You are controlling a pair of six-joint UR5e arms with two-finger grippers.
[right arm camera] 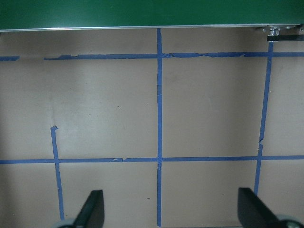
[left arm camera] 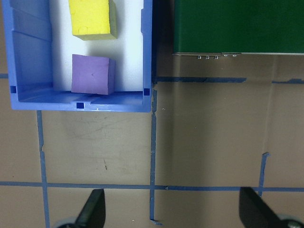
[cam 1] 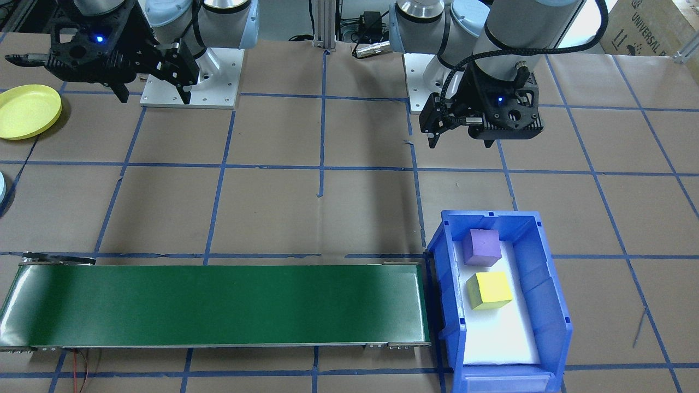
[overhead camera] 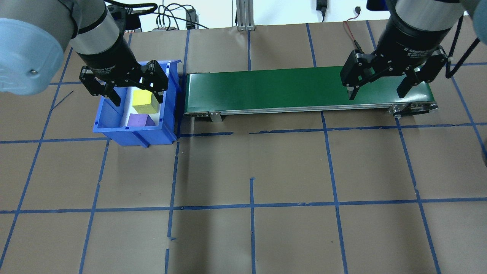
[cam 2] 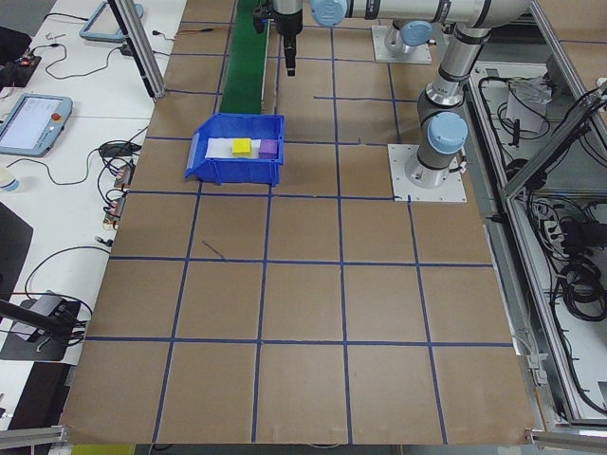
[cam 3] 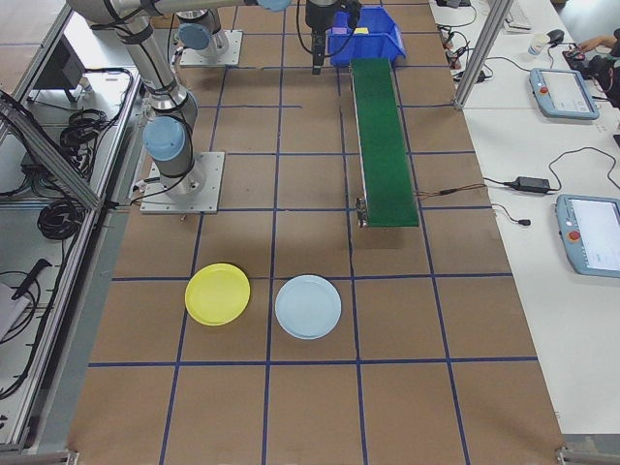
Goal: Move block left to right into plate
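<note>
Facing the robot, the left gripper hangs with fingers apart, short of the blue bin holding the yellow block and purple block; it should descend squarely over one. From the right end, the yellow plate waits nearer than the green conveyor. Overhead, the right gripper gapes empty.

Lighting bright and even from above; soft shadows under my arms on the tabletop; all views sharp.

Robotics lab, taped grid table, teach pendants, cabling, aluminium framing
</note>
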